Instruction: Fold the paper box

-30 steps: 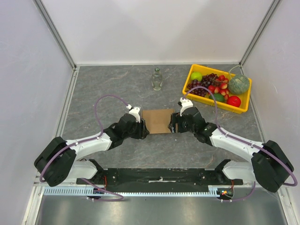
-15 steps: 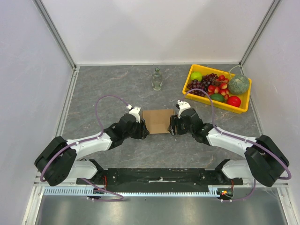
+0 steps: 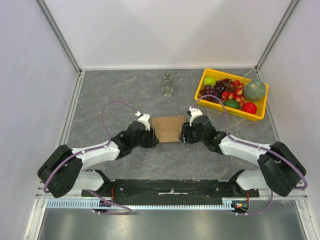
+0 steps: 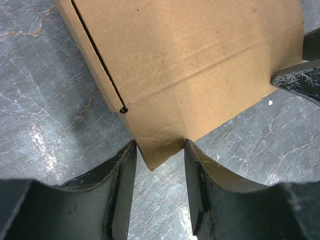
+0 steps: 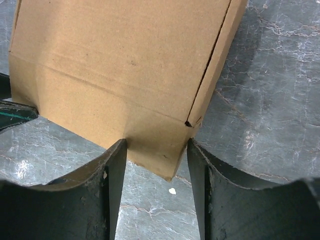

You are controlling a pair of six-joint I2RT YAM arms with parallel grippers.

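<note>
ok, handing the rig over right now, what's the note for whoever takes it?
Left gripper: jaws around a corner at the left end of the paper box. Cardboard fills the gap; a firm pinch is not certain.
Right gripper: the same at the right end.
Box: lying low on the table between the arms, creased, with a slit along each end.
Done: both arms are on the box.
Left: the folds look unfinished; probably the ends need raising and tucking.
Glass bottle and yellow fruit tray stand behind, apart from the box.

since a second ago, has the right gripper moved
Yes. The right gripper has moved down a little, staying at the right edge of the paper box.
</note>
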